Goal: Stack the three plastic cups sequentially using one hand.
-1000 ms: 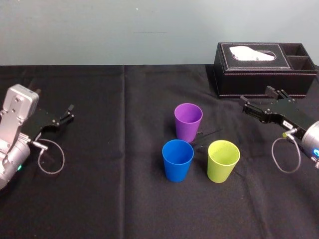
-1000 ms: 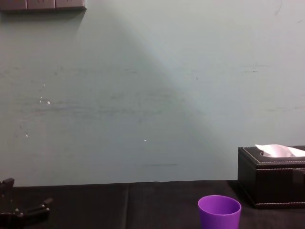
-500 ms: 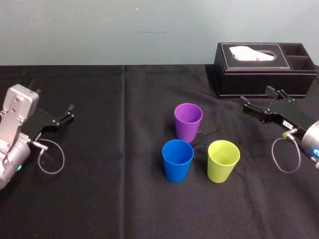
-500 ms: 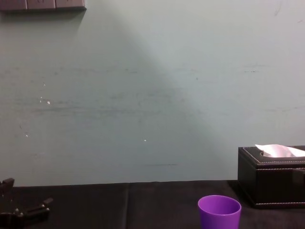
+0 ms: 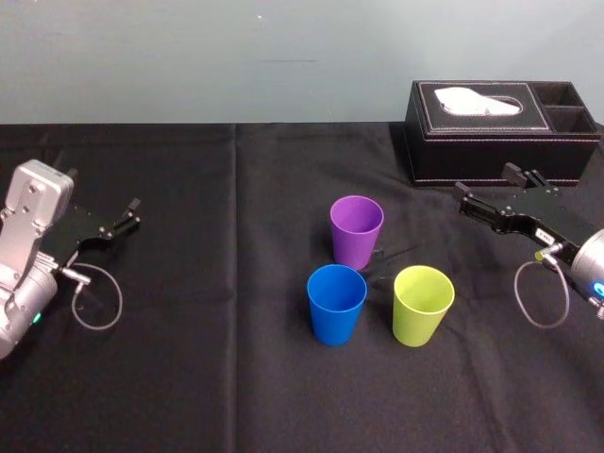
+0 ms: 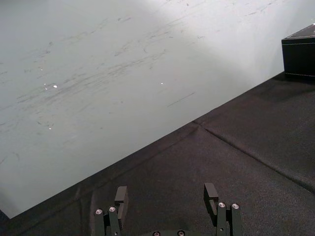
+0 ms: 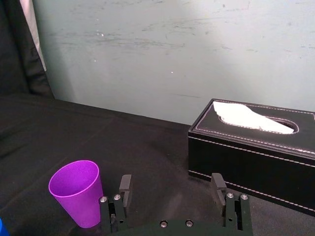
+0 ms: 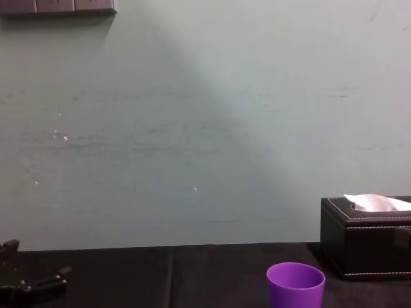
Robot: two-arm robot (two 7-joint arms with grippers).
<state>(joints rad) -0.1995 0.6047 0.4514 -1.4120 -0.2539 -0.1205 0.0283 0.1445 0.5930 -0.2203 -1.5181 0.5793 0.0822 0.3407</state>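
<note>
Head view: the three cups are seen standing upright, mouths up, in a tight triangle near the middle of the black table [image 5: 236,377]. The purple cup [image 5: 357,231] is set farthest from the robot. The blue cup [image 5: 337,304] and the lime green cup [image 5: 423,305] are placed nearer, side by side with a gap between them. No cup is nested in another, so the stacking is judged not yet begun.

The right gripper [image 5: 484,189] is held just in front of the black tissue box [image 5: 500,132], its fingers aimed toward the robot's left. The cups lie to its left and nearer the robot, and the green and purple cups are the closest to it. The left gripper [image 5: 130,215] is parked well apart at the table's left side, so the right arm is judged the nearer one. Since each cup's long axis is vertical, a sideways or top-down approach onto a wall or rim is likely called for.

In the right wrist view the right gripper's fingers are spread wide around empty air, nothing being held or touched, and the purple cup [image 7: 78,196] is seen ahead, off to one side of the gap. In the left wrist view the left gripper [image 6: 165,196] is likewise shown spread and empty.
</note>
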